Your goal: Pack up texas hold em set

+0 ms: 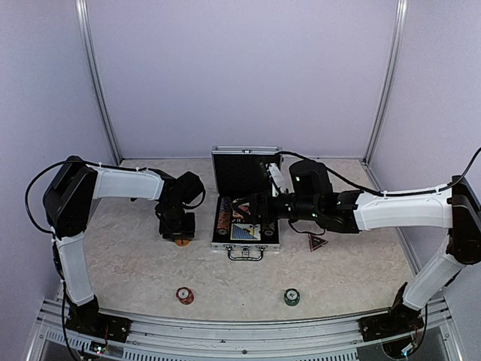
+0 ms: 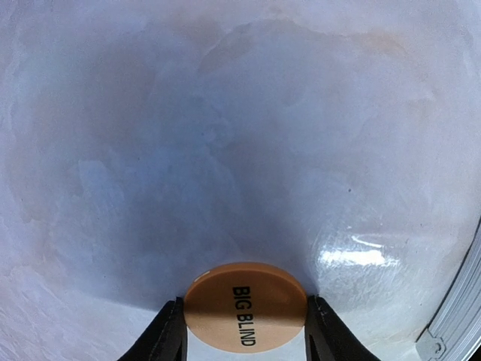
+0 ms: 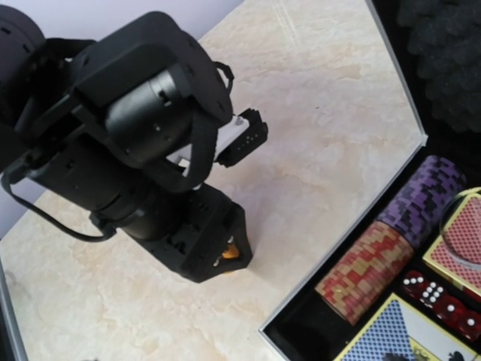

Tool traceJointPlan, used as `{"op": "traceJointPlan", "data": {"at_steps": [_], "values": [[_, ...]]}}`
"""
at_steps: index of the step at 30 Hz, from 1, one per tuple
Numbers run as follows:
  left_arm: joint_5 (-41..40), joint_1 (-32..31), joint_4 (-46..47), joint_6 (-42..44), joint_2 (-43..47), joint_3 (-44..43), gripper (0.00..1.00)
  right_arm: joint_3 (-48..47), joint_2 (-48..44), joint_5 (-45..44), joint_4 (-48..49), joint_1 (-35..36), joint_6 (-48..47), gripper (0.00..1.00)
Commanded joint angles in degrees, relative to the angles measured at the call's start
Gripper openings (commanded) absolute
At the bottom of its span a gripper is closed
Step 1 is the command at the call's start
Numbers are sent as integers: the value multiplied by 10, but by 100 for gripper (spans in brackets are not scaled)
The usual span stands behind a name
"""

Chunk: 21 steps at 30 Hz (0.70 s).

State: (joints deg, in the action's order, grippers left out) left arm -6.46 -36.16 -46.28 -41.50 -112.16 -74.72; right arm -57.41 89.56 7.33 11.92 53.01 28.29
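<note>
While chip rolls and decks sit in open case, left fingers flank BIG BLIND disc on counter, firm pinch uncertain. Right fingers over case, spread. Outstanding: red chip stack, green chip stack, triangle marker.

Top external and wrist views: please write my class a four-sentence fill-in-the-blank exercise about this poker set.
1. The orange disc between the left gripper's jaws reads BIG ____.
2. The silver case lies with its lid ____.
3. The dice inside the case are coloured ____.
4. The loose chip stack nearest the right arm's base is coloured ____.

Missing words: BLIND; open; red; green.
</note>
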Motion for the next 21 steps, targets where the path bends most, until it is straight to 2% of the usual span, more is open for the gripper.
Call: {"op": "traceJointPlan", "data": {"at_steps": [1,11,21], "values": [[8,-5,-33,9,-19,32,45,3,-20,-8,-14,1,-2,80],[-11,-5,-18,21,9,34,44,0,-14,7,-20,-8,4,80],[-14,-6,30,34,62,41,44,-19,20,59,-44,-20,22,81]]}}
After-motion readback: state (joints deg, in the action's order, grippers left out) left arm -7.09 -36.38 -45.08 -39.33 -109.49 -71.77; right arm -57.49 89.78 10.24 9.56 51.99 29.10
